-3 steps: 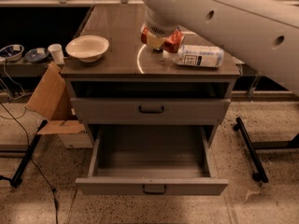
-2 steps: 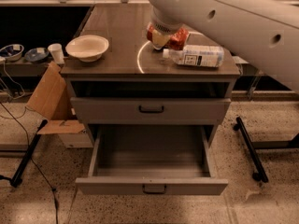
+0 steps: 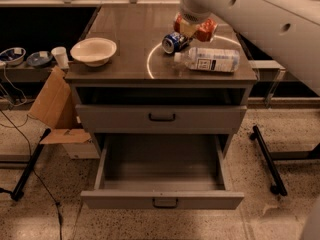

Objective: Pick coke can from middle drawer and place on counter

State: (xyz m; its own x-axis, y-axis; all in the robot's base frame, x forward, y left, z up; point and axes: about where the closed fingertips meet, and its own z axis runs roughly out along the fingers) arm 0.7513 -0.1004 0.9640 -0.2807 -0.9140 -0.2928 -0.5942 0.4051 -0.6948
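Note:
The coke can is red and sits in my gripper over the back right of the counter, inside the thin white circle line. The white arm hides the can's middle, and I cannot tell whether it touches the surface. The middle drawer is pulled fully open and its inside shows nothing.
A blue-and-white can lies just left of and in front of the gripper. A clear plastic bottle lies on its side in front of it. A white bowl sits on the counter's left. A cardboard box leans at the cabinet's left.
My gripper has moved right and toward the back of the counter with the coke can in it, uncovering the blue-and-white can. The drawer has not moved.

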